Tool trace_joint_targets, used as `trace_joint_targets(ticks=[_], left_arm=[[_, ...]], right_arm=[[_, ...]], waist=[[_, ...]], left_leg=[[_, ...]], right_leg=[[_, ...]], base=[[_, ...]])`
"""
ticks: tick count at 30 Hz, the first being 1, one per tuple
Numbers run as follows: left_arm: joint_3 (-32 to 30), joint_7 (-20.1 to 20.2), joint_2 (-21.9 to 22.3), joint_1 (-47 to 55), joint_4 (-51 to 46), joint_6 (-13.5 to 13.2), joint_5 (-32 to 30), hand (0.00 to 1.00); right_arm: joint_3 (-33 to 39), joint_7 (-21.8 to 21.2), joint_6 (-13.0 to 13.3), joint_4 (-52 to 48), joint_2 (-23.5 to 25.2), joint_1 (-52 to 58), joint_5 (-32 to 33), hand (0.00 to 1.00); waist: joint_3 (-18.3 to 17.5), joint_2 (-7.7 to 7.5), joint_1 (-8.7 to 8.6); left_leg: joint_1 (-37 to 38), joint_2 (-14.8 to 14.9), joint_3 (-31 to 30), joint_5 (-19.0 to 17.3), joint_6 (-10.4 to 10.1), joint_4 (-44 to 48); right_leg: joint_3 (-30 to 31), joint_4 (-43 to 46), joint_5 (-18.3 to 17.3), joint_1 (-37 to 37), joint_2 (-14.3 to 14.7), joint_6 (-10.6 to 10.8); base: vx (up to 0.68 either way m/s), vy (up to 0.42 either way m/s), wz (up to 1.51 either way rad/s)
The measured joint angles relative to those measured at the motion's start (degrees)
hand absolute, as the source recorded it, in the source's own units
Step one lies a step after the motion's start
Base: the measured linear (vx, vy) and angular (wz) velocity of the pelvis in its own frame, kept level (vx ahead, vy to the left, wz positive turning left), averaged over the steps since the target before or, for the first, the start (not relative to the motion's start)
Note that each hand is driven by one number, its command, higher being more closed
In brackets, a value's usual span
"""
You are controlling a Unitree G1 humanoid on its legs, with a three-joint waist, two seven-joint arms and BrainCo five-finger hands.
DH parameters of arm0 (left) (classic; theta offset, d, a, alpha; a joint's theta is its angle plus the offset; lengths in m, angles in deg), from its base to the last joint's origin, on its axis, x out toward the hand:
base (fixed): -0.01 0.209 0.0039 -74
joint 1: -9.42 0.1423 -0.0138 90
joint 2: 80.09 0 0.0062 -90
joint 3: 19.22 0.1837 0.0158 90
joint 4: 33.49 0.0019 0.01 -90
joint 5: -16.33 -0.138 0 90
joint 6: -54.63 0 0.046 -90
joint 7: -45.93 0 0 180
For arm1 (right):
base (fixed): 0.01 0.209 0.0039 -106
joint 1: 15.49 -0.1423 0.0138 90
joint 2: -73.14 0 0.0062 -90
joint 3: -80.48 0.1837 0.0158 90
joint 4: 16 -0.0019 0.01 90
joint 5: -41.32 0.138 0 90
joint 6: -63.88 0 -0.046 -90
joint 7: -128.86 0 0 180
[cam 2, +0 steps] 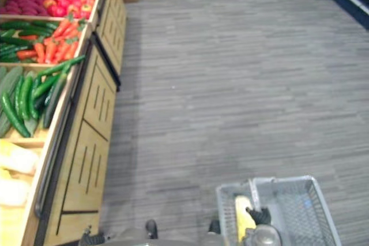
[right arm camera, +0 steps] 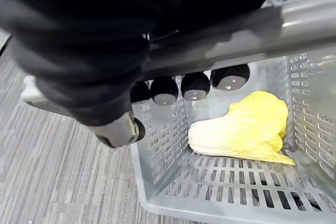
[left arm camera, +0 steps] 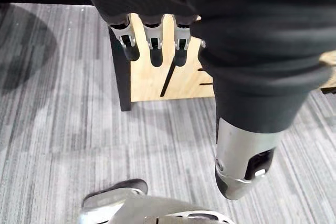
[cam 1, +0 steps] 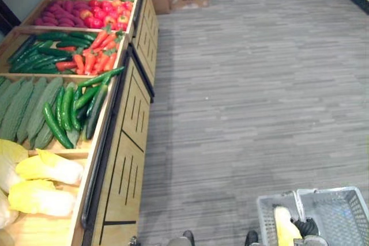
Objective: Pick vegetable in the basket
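My right hand (right arm camera: 195,86) has its fingers curled round the grey handle (right arm camera: 273,30) of the basket (right arm camera: 168,145), carrying it low at my right side. Inside lies one pale yellow cabbage (right arm camera: 241,129), so I judge the pick done for this item. My left hand (left arm camera: 152,40) hangs with its fingers relaxed, holding nothing, close to the wooden produce stand (cam 1: 130,142). More cabbages (cam 1: 49,168) lie on the stand if another is wanted.
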Motion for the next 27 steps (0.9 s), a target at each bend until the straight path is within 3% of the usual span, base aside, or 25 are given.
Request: trace_joint_targets(ticks=[1,2,3,5,6,7,8,10,13,14,15,17,18,19,20,21,22,23,25,26,27], left_arm=[[0.18,0.04,-0.17,0.14,-0.01,0.00,0.00,0.00],[0.75,0.15,-0.48,0.93,0.02,0.02,0.01,0.00],[1.03,0.25,-0.48,1.26,0.01,0.01,0.01,0.00],[1.19,0.44,-0.95,2.04,-0.05,0.04,0.07,0.00],[1.50,0.46,-1.66,2.77,-0.28,0.05,0.11,0.00],[1.64,0.46,-2.32,3.26,-0.64,0.09,0.29,0.00],[1.46,0.47,-2.88,3.42,-0.62,0.16,0.41,0.00],[0.37,0.53,-3.08,2.33,-0.67,0.12,0.51,0.00],[0.35,0.85,-1.77,-0.06,-0.73,0.12,0.50,0.00],[0.35,0.92,-1.11,-1.08,-0.93,0.11,0.36,0.00],[0.20,0.92,-1.02,-1.35,-1.19,0.08,0.35,0.00],[-1.27,0.92,-0.48,-2.04,-1.09,0.11,0.36,0.00],[-1.85,0.91,-0.05,-2.53,-1.01,0.11,0.37,0.00],[-1.77,0.98,0.28,-2.85,-1.05,0.09,0.19,0.00],[-1.64,0.90,0.29,-3.10,-1.02,0.00,0.30,0.00],[-1.56,0.88,0.44,-3.18,-0.99,0.03,0.34,0.00],[-1.47,0.97,0.54,-3.19,-1.05,0.01,0.42,0.00],[-1.49,1.13,0.43,-3.24,-1.13,-0.01,0.49,0.00],[-1.41,1.33,0.33,-3.25,-1.13,-0.01,0.60,0.00],[-0.80,1.57,0.06,-3.21,-1.10,-0.14,0.86,0.00],[-0.59,1.59,-0.04,-3.17,-1.08,-0.14,1.52,0.00]], right_arm=[[0.54,0.04,0.01,-0.01,0.00,0.14,0.01,1.00],[1.38,0.51,-0.01,-0.06,-0.09,0.82,0.07,1.00],[1.30,0.77,0.01,-0.19,-0.09,0.83,0.09,1.00],[1.34,1.35,0.02,-0.34,0.74,0.69,0.20,1.00],[1.31,1.34,0.04,-0.29,1.65,1.20,0.57,1.00],[1.32,1.21,0.01,-0.17,3.14,1.71,0.67,1.00],[1.25,1.11,-0.01,-0.14,3.85,1.88,0.68,1.00],[1.26,1.02,-0.02,-0.17,4.69,2.06,1.92,1.00],[3.36,1.34,-0.84,-0.52,4.48,1.77,3.29,1.00],[3.65,1.41,-1.16,-0.87,4.56,2.20,4.26,1.00],[3.66,1.40,-1.17,-0.90,4.69,2.38,4.36,1.00],[3.67,1.66,-1.29,-1.69,5.44,2.90,4.53,1.00],[3.68,1.89,-1.25,-2.32,5.39,2.75,4.52,1.00],[3.69,1.93,-1.05,-2.77,5.27,2.59,4.52,1.00],[3.74,1.91,-0.96,-3.16,4.99,2.02,4.48,1.00],[3.72,1.76,-0.96,-2.99,4.93,1.76,4.35,1.00],[3.65,1.39,-0.96,-2.59,4.65,1.71,4.32,1.00],[3.40,0.94,-1.02,-2.44,4.68,1.67,4.06,1.00],[2.45,0.76,-1.05,-2.42,4.65,1.74,4.10,1.00],[1.18,1.00,-1.09,-2.34,4.24,1.21,4.14,1.00],[0.84,1.05,-1.10,-2.34,4.06,0.87,4.17,1.00]], waist=[[0.05,-0.21,-0.01],[0.02,-0.55,-0.07],[-0.03,-0.44,-0.09],[0.31,-0.57,-0.23],[1.03,-0.80,-0.30],[1.35,-1.52,-0.42],[1.38,-2.01,-0.43],[1.43,-1.81,-1.35],[1.99,-0.85,-1.94],[2.65,0.06,-2.08],[2.78,-0.08,-2.12],[3.04,-0.34,-2.38],[2.94,-0.09,-2.40],[2.94,0.03,-2.55],[2.80,0.49,-2.90],[2.56,0.88,-3.07],[2.35,1.22,-3.12],[2.35,1.44,-3.43],[2.43,1.56,-3.32],[2.63,1.85,-2.72],[2.74,1.94,-2.43]], left_leg=[[0.10,-0.27,-0.10,-1.30,0.41,1.31],[0.59,-0.72,0.05,-3.74,1.17,3.81],[0.60,-0.71,0.20,-4.58,1.37,4.68],[2.11,-1.25,0.14,-5.62,2.37,5.24],[4.48,-1.22,-0.07,-6.01,2.93,5.07],[6.57,-1.09,-0.16,-6.34,3.43,4.35],[7.69,-0.88,-0.28,-6.35,3.44,3.54],[10.11,0.56,-1.88,-5.97,2.81,-0.02],[13.55,1.32,-3.01,-5.49,1.66,-4.10],[16.07,2.74,-3.13,-5.85,0.56,-5.61],[17.02,3.04,-3.10,-5.87,0.40,-6.14],[20.34,4.93,-3.32,-6.38,-0.91,-6.70],[20.34,6.00,-3.32,-4.82,-3.42,-5.96],[20.12,6.55,-3.52,-3.53,-4.35,-5.33],[19.58,7.46,-4.82,-0.65,-4.95,-3.92],[18.61,8.40,-6.17,1.75,-5.82,-1.85],[16.73,9.38,-7.69,5.54,-6.71,2.21],[12.03,10.26,-9.62,13.28,-6.91,10.66],[7.98,11.41,-9.86,20.91,-7.67,19.09],[2.08,13.45,-8.31,18.12,-8.04,32.94],[0.21,13.87,-7.48,15.89,-7.86,37.00]], right_leg=[[0.19,3.66,-1.51,-0.77,-0.77,0.62],[1.87,14.17,-3.36,-4.20,-2.98,2.49],[2.52,19.11,-3.05,-6.51,-3.60,1.98],[4.05,33.04,0.58,-13.05,-5.73,-3.68],[6.25,40.06,2.41,-15.91,-5.77,-4.35],[6.26,43.32,-0.64,-17.55,-4.49,-4.63],[5.36,43.37,-2.31,-17.99,-3.35,-5.01],[-0.44,33.38,-4.16,-19.39,1.14,-6.18],[-2.01,17.26,-2.10,-21.49,2.59,-4.29],[-1.15,7.97,2.08,-21.72,3.17,-4.07],[-0.54,4.89,3.72,-21.97,2.95,-4.01],[-0.42,5.17,11.98,-22.37,3.23,-5.27],[-0.33,9.44,12.47,-23.90,3.43,-5.86],[-0.28,12.12,10.92,-25.05,3.62,-7.53],[-0.53,16.78,6.89,-26.56,4.47,-8.85],[-1.15,19.01,5.06,-26.95,5.10,-9.64],[-2.05,20.21,2.71,-26.35,5.92,-10.76],[-3.17,19.68,0.51,-23.99,6.65,-11.22],[-3.79,17.26,-0.62,-20.49,7.29,-11.75],[-4.18,13.72,-1.21,-15.13,8.72,-12.29],[-4.26,12.10,-1.39,-12.74,9.32,-12.55]], base=[[0.04,0.139,0.02],[0.05,0.151,-0.02],[0.10,0.197,-0.03],[0.16,0.153,-0.01],[0.24,0.089,0.01],[0.25,0.060,0.06],[0.33,-0.021,0.18],[0.31,-0.061,0.48],[0.46,-0.129,0.50],[0.48,-0.191,0.40],[0.59,-0.262,0.40],[0.52,-0.259,0.15],[0.43,-0.239,0.00],[0.45,-0.273,-0.07],[0.56,-0.353,-0.06],[0.68,-0.396,-0.10],[0.72,-0.385,0.08],[0.72,-0.350,0.13],[0.50,-0.228,0.17],[0.38,-0.151,0.10],[0.55,-0.200,0.07]])
